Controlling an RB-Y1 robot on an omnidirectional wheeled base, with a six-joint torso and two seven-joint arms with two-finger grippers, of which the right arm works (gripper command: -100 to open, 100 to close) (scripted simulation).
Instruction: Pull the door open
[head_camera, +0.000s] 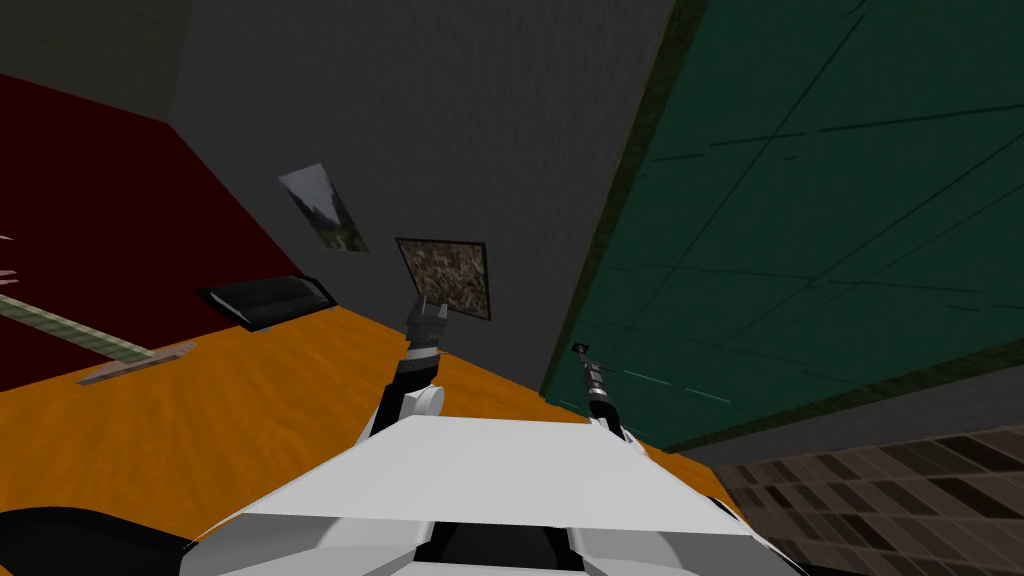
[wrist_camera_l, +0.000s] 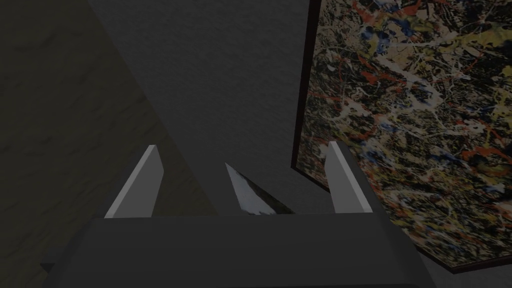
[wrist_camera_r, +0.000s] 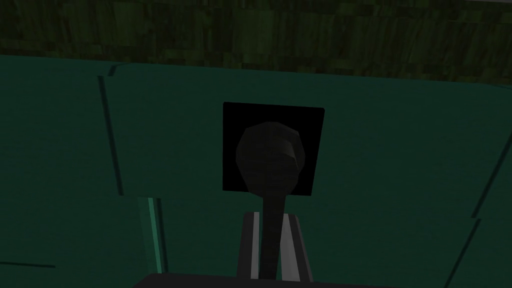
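Right jaws clamp the dark handle (wrist_camera_r: 270, 165), its tip visible beyond them.

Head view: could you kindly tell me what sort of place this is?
Likely a room inside a house: a framed painting hangs on a dark grey wall, the floor is orange and wood-like, and a dark green panelled door stands on my right.

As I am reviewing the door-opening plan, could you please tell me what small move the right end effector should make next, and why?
Probably a short, gentle pull of the right end effector back toward the chest. It is shut on the stem of the dark handle, and the green door looks closed against its frame. The left end effector is open, away by the painting.
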